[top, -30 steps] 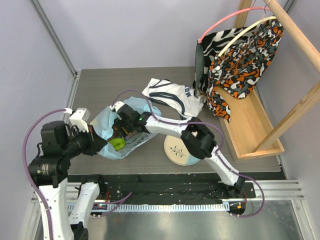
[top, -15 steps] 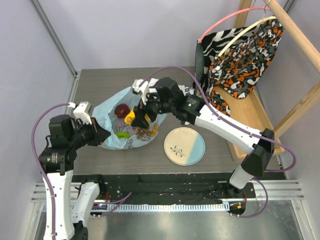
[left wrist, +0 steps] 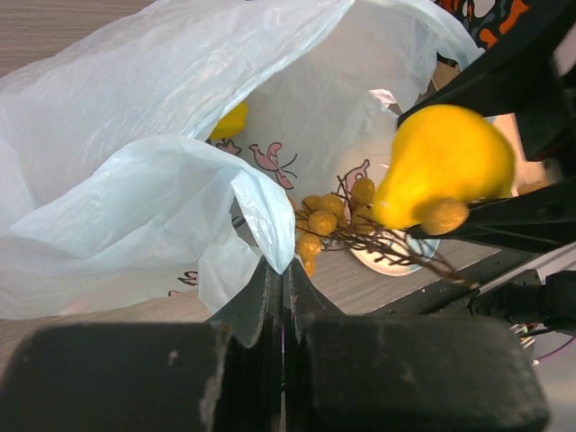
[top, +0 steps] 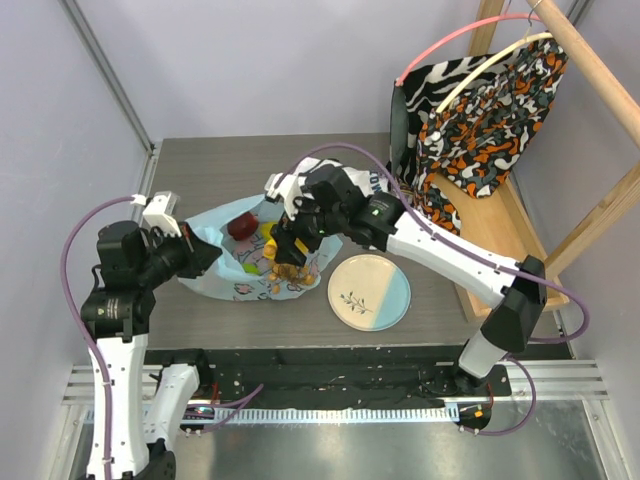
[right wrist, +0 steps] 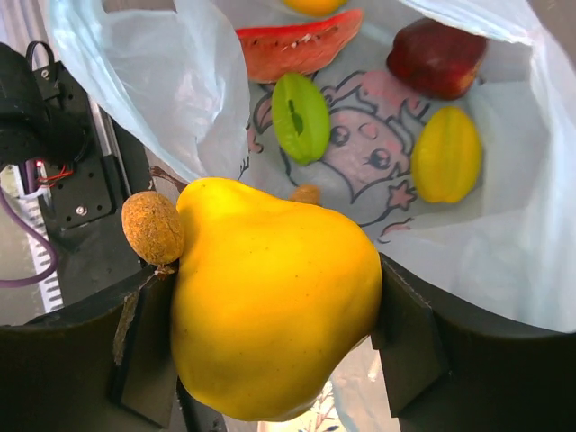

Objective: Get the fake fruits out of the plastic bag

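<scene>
The yellow fruit [right wrist: 270, 297] sits clamped in my right gripper [top: 287, 240] over the plastic bag [top: 225, 285]; watermelon slice [right wrist: 297, 45], apple [right wrist: 436, 56], green piece [right wrist: 300, 117] lie inside. Left gripper [left wrist: 281, 279], at its nine o'clock, pinches the rim. Most work remains.

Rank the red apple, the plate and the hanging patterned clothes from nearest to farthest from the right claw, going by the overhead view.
From the right gripper, holding a yellow fruit:
1. red apple, just left of it, in the bag.
2. plate, to its right, nearer the arm bases.
3. hanging patterned clothes, far right, at the back.
</scene>
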You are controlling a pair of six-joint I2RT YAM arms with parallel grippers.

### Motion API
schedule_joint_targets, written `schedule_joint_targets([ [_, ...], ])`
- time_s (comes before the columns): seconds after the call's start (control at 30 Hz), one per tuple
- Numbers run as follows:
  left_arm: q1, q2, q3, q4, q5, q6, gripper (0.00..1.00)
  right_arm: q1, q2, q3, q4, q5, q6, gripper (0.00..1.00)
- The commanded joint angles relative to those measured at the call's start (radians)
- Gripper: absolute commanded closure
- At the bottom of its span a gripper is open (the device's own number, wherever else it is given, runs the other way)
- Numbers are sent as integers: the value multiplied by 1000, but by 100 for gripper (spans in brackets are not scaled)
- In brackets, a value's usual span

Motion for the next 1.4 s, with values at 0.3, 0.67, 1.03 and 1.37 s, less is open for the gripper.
schedule_joint_targets([
  [0.3, 17, -19, 2, 38, 17, 5, 100, -12, 139, 207, 153, 377, 83, 83],
  [0.67, 17, -56, -30, -37, -11, 20, 100, -24, 358, 66, 118, 468, 235, 83],
  [1.03, 16, -45, -68, -5, 32, 0, 100, -30, 372, 5, 146, 358, 275, 25],
  [1.37, 6, -27, -76, -5, 86, -4, 100, -128, 357, -9, 139, 164, 383, 7],
])
